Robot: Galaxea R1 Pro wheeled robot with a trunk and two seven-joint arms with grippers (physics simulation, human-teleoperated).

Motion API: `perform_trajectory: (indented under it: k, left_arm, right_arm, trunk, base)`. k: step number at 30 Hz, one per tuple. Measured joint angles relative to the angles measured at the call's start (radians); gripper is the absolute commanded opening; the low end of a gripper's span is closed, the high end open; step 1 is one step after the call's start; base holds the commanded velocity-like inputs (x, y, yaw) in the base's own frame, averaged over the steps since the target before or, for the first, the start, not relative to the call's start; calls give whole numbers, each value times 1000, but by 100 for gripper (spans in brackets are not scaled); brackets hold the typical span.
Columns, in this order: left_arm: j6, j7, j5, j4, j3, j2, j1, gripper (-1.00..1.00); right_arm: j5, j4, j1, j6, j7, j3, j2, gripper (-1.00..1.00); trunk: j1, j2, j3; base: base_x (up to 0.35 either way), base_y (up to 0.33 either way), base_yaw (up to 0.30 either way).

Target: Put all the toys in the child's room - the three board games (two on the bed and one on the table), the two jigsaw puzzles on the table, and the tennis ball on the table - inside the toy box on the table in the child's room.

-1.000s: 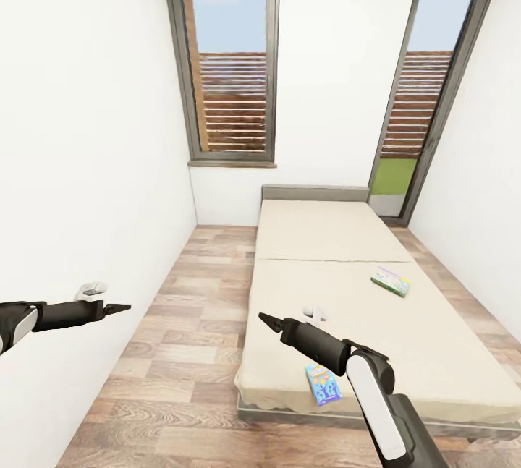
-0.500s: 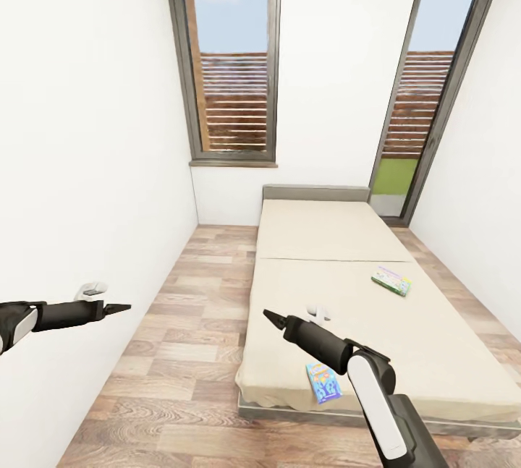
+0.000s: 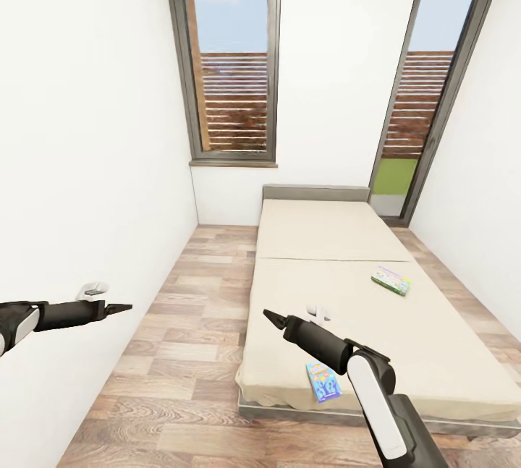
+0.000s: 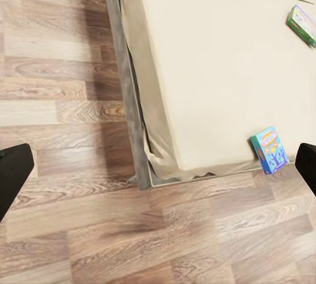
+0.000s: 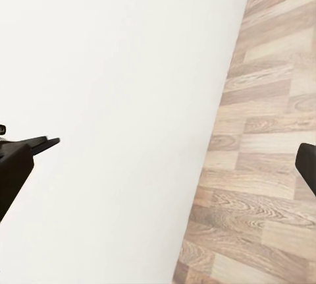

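- Almost nothing has shifted in half a second: our view holds steady and both arms keep the same pose, so we are barely moving.
- At the lower left of the head view, our left gripper (image 3: 119,307) reaches out beside the white wall; in its own wrist view the two fingertips sit at opposite edges, so the fingers are spread and empty.
- Just right of centre, low in the frame, our right gripper (image 3: 269,318) hangs over the near corner of the bed (image 3: 347,294); its fingertips too stand wide apart in its wrist view, holding nothing.
- Below that arm, the small blue board game (image 3: 323,382) lies near the mattress's front edge.
- Further right, mid-frame, the green-edged board game (image 3: 391,281) lies flat on the mattress.
- We judge this as the approach step: next we need to close in on the bed and bring the right gripper down over the blue box.
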Motion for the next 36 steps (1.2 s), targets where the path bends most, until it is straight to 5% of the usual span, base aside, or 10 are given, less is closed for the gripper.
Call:
perform_trajectory:
  k: [12,16,23,27,31,36]
  left_arm:
    - [7,-9,1,0,0,1,0,100]
    - [10,-10,0,0,0,1,0,100]
    - [12,-12,0,0,0,1,0,100]
    - [17,-12,0,0,-1,1,0,100]
    - [43,-12,3,-1,0,1,0,100]
    - [74,-12,5,-3,2,1,0,100]
  right_arm:
    - [-17,-10,-1,58,7,-20,-13,100]
    - [-53,-31,4,154,11,-92,-18,100]
    - [-99,-68,161,294,43,-261,-23,100]
    - [-88,-54,261,293,173,-302,-97,100]
    - [-78,116,293,202,248,-309,-172,100]
    - [-71,468,295,-20,336,-312,-199,100]
  trunk:
    - [0,0,0]
    - [0,0,0]
    - [0,0,0]
    - [4,-7,-3]
    - [19,-35,-16]
    - [38,-70,-32]
  base:
    - [0,0,0]
    - [0,0,0]
    - [0,0,0]
    - [0,0,0]
    - [0,0,0]
    - [0,0,0]
